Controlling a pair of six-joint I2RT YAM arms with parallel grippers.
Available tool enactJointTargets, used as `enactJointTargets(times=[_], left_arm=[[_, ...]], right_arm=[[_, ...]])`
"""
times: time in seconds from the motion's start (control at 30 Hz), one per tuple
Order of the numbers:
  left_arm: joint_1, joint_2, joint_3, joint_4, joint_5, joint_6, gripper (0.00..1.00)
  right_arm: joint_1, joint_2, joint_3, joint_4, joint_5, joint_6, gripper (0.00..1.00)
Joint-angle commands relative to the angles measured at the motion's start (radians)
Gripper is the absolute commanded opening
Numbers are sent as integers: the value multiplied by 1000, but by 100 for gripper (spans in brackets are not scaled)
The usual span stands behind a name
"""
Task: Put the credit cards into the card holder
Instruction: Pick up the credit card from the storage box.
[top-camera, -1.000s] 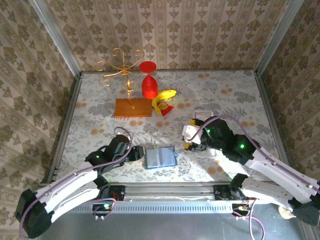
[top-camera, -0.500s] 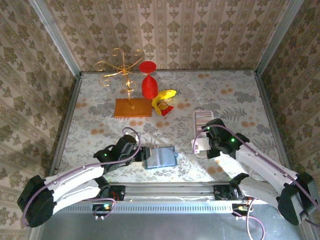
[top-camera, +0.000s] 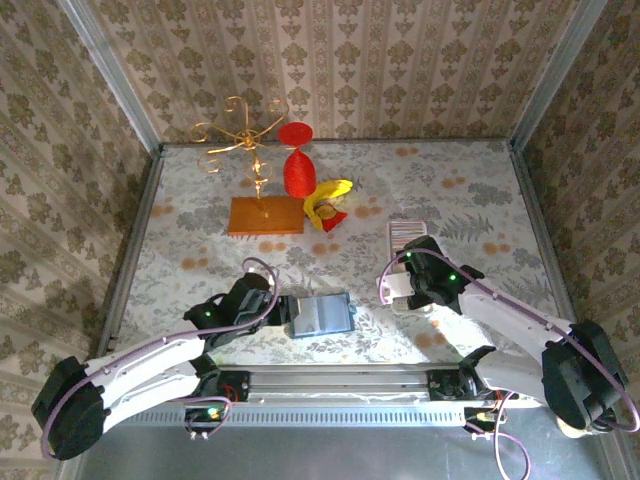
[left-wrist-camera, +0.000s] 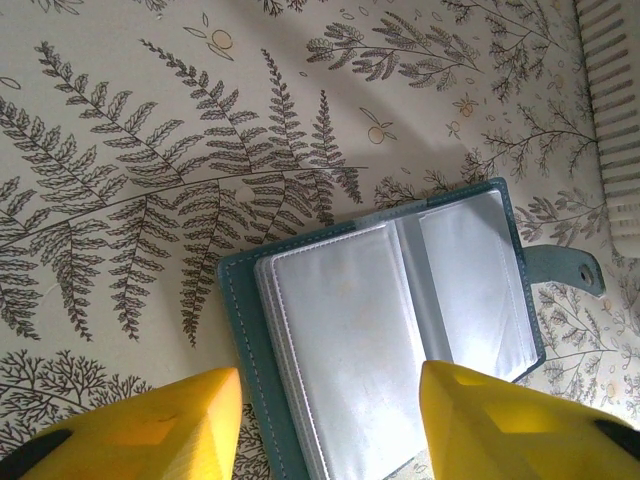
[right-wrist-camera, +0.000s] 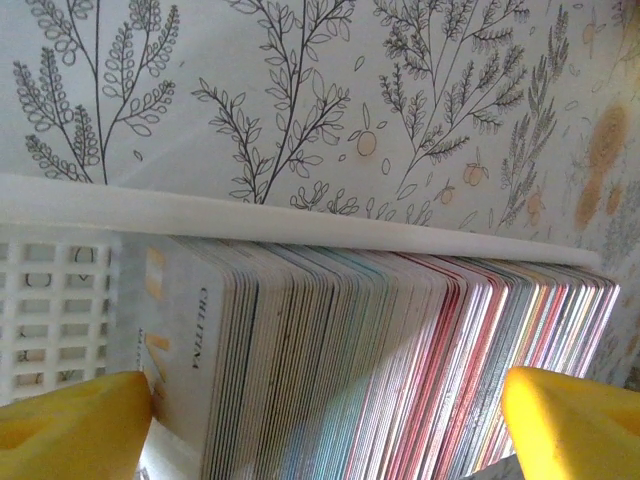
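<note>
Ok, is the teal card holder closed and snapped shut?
No, the card holder lies open, its clear sleeves showing and the snap tab unfastened.

Both arms reach forward and bend inward, held low. The left gripper (top-camera: 286, 306) points right, its yellow fingers (left-wrist-camera: 160, 425) standing partly apart. The right gripper (top-camera: 391, 290) points left, angled downward, jaws spread wide.

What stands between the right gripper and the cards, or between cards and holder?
Nothing visible. The right gripper, open, straddles the cards in their white tray. Bare cloth separates the tray from the open teal holder; the left gripper hovers at the holder's left edge, off that path.
</note>
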Motion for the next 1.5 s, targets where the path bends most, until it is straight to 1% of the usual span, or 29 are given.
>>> enactJointTargets(times=[0.0,0.33,0.5,0.67,0.87,1.0,1.1,1.2,1.3,1.4,1.47], left_arm=[[-5,-8,-11,6,1,-10,46],[-4,-6,-17,19,3,-18,37],[-4,2,-15,23,5,-21,34],[-5,9,-17,26,12,-25,32],[-4,9,-15,20,19,-24,31],[-6,9,-14,20,19,-24,31],[-6,10,-17,24,18,-24,31],[-7,14,-15,25,21,-24,31],[-6,19,-17,31,29,-24,30],[-7,18,-18,30,27,-24,31],[-3,16,-13,19,24,-21,31]], right_arm=[[-7,0,-11,43,43,-24,84],[-6,-73,-31,-36,20,-30,52],[-1,-81,-35,-61,1,-29,42],[5,-87,-35,-74,-11,-23,31],[12,-112,-40,-68,-2,-12,22],[19,-143,-28,-88,-2,10,20],[26,-170,-22,-128,-11,25,16],[38,-202,-18,-181,-16,47,15],[52,-237,10,-277,-64,124,7],[74,-290,45,-382,-139,240,3],[98,-316,75,-437,-163,316,0]])
